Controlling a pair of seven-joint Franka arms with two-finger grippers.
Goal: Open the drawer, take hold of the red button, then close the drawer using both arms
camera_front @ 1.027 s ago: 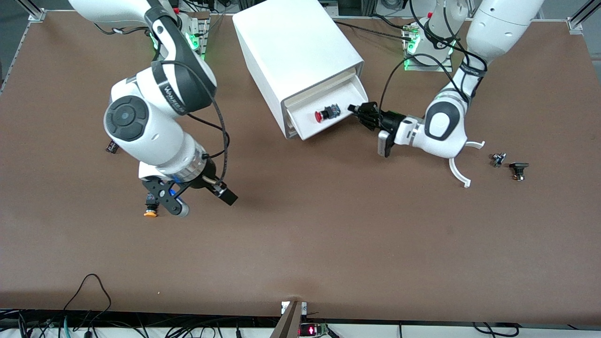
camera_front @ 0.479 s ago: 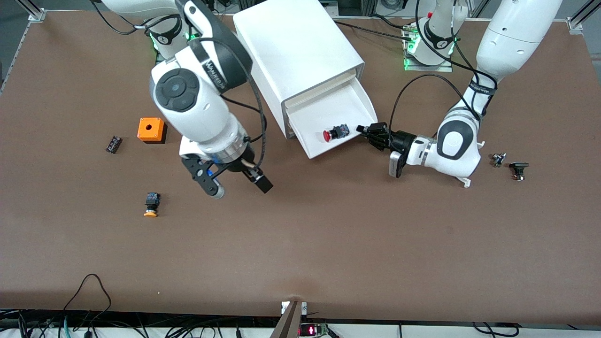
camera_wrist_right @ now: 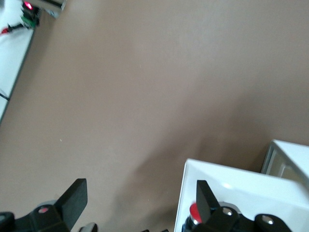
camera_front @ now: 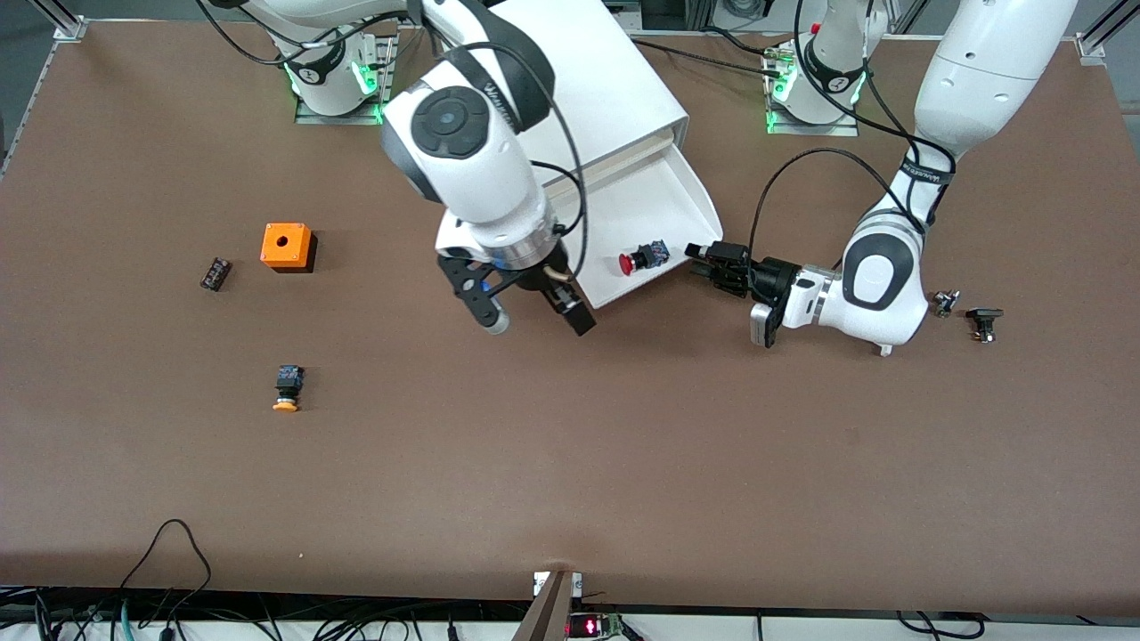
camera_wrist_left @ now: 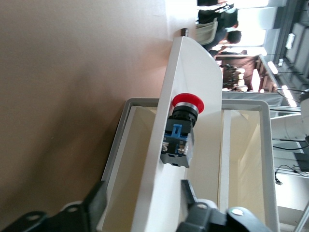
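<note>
Brown table: drawer out, button inside. Left gripper unclenched beside drawer; right gripper spread, nearing. Next: descend onto button.

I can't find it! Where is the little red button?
The red button lies in the pulled-out drawer of the white cabinet, near the drawer's front edge, between the left gripper and the right gripper.

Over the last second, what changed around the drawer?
The left gripper pulled the drawer farther out, then let go; its jaws now stand apart beside the drawer's front. The button rode along inside. The right gripper, open, swung from the orange-capped button to the drawer's front corner. Cabinet unmoved.
</note>
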